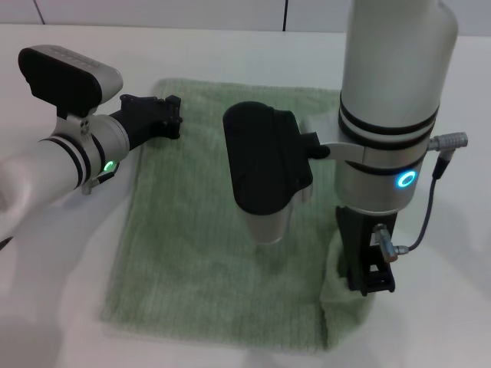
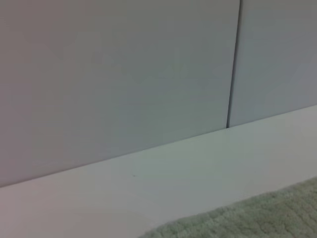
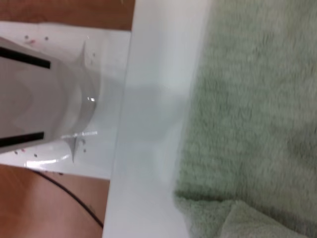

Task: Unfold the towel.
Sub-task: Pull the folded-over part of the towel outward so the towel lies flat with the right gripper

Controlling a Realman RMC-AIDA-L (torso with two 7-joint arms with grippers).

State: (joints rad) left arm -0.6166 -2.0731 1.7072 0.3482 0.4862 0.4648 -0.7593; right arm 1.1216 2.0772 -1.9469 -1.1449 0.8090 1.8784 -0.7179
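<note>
Left claw: at towel's far-left corner, low over the cloth edge; looks to hold nothing. Can't tell how far open.
Left wrist view: only wall, bare tabletop and a strip of terry edge; no fingers shown.
Towel: pale green terry, lying on white tabletop in front of robot, mostly spread flat; left, far and near edges look straight.
Right claw: pointing down at towel's near-right corner, on or in the bunched cloth. Grip can't be told from here.
Near-right corner: puckered, w/ a flap doubled over; right wrist view shows same fold by the tabletop edge.
Progress (my read): nearly done. Left to do: flatten that one corner, then lift clear.
</note>
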